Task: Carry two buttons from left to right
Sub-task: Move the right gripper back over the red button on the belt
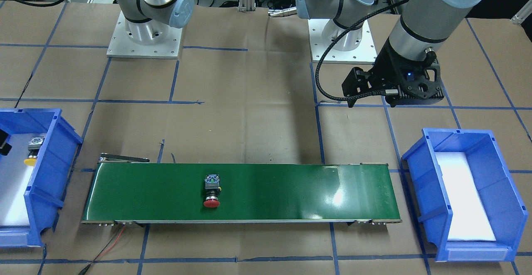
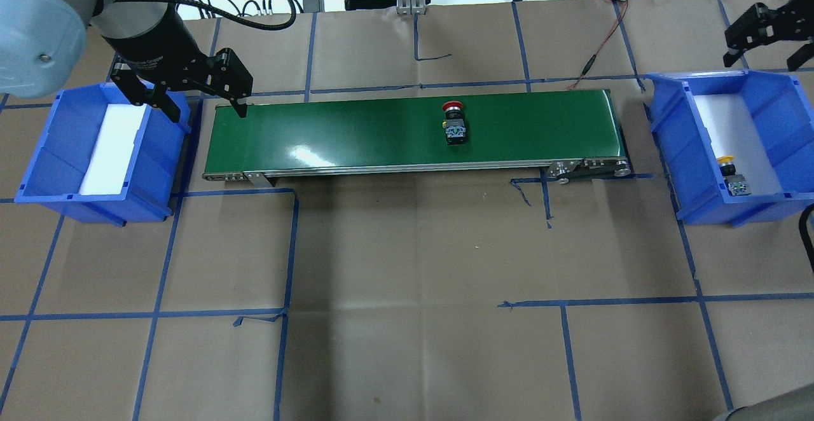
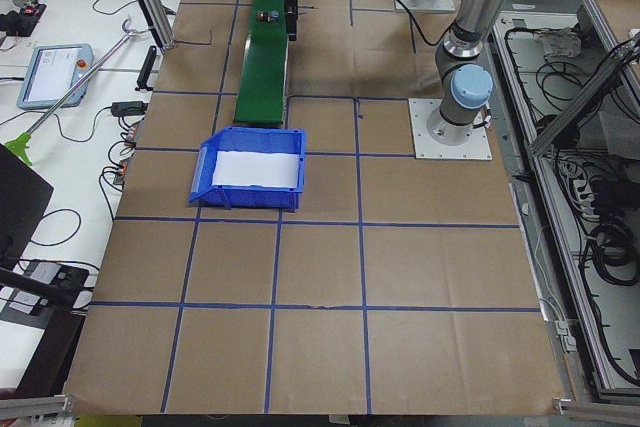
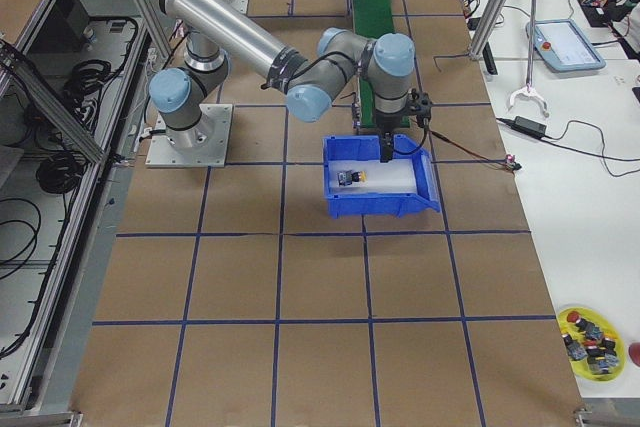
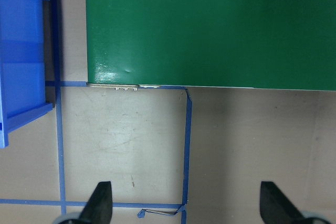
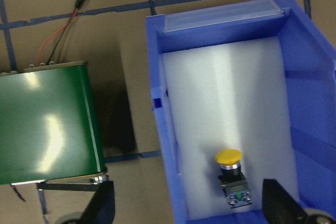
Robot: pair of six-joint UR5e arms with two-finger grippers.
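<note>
Overhead exterior shows red button point(image 2: 454, 125) on belt point(image 2: 356, 131), wrist views don't; left claw point(image 2: 208, 114), right claw point(image 2: 760, 63) spread apart.

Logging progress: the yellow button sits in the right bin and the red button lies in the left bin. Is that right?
No. The red button lies on the green conveyor belt, not in the left bin, as the overhead exterior view shows. The yellow button does sit in the right bin.
</note>
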